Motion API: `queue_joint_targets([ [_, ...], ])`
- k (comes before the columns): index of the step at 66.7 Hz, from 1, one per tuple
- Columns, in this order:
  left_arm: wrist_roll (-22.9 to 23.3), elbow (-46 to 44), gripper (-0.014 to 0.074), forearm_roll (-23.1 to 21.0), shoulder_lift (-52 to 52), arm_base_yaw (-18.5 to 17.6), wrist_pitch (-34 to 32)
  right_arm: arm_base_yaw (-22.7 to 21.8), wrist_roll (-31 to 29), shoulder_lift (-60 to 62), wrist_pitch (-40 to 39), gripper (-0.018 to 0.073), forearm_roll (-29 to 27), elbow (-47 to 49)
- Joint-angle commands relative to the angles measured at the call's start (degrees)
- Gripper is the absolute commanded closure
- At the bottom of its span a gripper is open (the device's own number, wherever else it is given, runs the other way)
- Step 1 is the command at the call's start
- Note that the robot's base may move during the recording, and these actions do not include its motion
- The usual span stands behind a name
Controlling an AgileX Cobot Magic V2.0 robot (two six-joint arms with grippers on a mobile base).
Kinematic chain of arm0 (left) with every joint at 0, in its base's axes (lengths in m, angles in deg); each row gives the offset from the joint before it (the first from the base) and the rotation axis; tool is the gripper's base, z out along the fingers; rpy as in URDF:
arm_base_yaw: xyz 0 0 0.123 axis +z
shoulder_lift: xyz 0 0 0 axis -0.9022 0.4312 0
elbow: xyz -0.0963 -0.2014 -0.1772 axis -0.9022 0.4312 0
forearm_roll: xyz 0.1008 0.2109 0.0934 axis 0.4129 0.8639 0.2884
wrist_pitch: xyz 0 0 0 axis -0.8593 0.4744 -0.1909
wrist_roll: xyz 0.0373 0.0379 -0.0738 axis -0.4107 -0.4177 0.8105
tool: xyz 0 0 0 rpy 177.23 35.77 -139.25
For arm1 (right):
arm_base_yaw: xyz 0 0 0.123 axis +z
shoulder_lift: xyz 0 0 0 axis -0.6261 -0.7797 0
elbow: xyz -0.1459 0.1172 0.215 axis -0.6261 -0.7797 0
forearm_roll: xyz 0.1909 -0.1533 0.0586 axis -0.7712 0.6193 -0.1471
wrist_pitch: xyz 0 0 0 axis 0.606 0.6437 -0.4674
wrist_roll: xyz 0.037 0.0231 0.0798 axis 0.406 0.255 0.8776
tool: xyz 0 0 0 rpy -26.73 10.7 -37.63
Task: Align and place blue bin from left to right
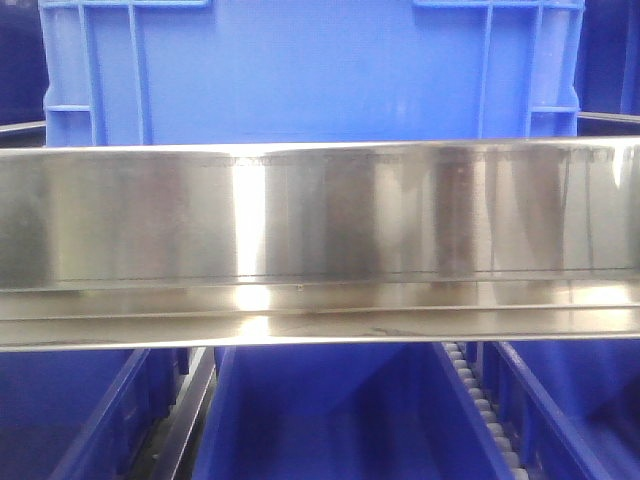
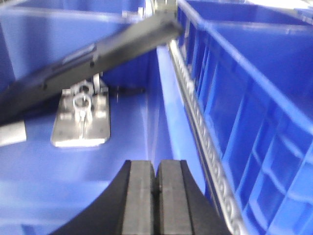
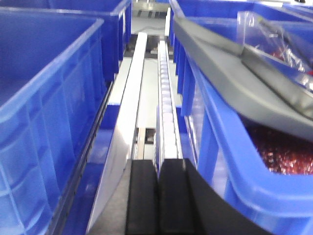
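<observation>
Left claw (image 2: 156,169): the two black pads are pressed flat together with only a thin seam between them. Nothing is pinched and no contact with anything shows.
Right claw (image 3: 157,166): pads are together in the same way, with nothing between them. It hangs just left of the near end of the roller track (image 3: 166,98); I cannot tell if it touches.
Blue bin (image 1: 310,70): upright in the front view, its wall beyond and above the roller track (image 1: 480,400). The ribs near its corners and the thick rim are visible.
Steel rail (image 1: 320,230): a shiny band crossing the whole front view. It lies between the blue bin and the roller track and hides the bin's lower wall.
Roller track, left wrist view (image 2: 195,112): runs away from the claw, just to the right of the pads.
Ribbed bin (image 2: 254,98): just right of the roller track, its wall alongside the rollers.
Dark bar (image 2: 98,49): slants across the view, left of the roller track. It passes above a metal bracket (image 2: 80,117) that sits on a blue surface.
Pale rail (image 3: 129,98): just left of the roller track and parallel to it.
Deep bin (image 3: 49,98): left of the roller track, beyond the pale rail.
Filled bin (image 3: 234,161): just right of the roller track, holding blurred red contents. A grey tray (image 3: 230,68) lies tilted across its top, with clear plastic (image 3: 274,34) further right.
Room: blue bins in rows on both sides of the roller track. No walls or floor can be made out.
</observation>
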Motion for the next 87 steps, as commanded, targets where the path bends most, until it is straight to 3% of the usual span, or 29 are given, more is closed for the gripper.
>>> queue_joint_targets([
  [1, -0.13, -0.45, 0.0707, -1.46, 0.12, 0.32, -2.35, -0.15, -0.57, -0.10, -1.99, 0.0629, 0.00, 0.59],
  [28, -0.13, -10.00, 0.0707, -2.76, 4.25, 0.32, 1.34, -0.15, 1.76, -4.41, 8.40, 0.0629, 0.00, 11.38],
  [37, -0.13, -16.46, 0.0707, -2.94, 11.37, 0.32, 5.88, -0.15, 1.76, -10.86, 12.11, 0.0629, 0.00, 17.30],
  [61, -0.13, -34.51, 0.0707, -5.74, 33.15, -1.00, 10.28, -0.15, 5.02, -31.62, 14.40, 0.0629, -0.10, 34.33],
  [72, 2.06, -41.86, 0.0707, -3.17, 40.17, -5.98, 11.89, 1.98, 6.96, -39.39, 17.64, 0.0629, -0.10, 41.89],
  [87, 13.43, -50.00, 0.0707, 9.43, 48.80, -13.18, 14.73, 7.23, 10.65, -48.11, 21.24, 0.0627, -0.10, 50.70],
])
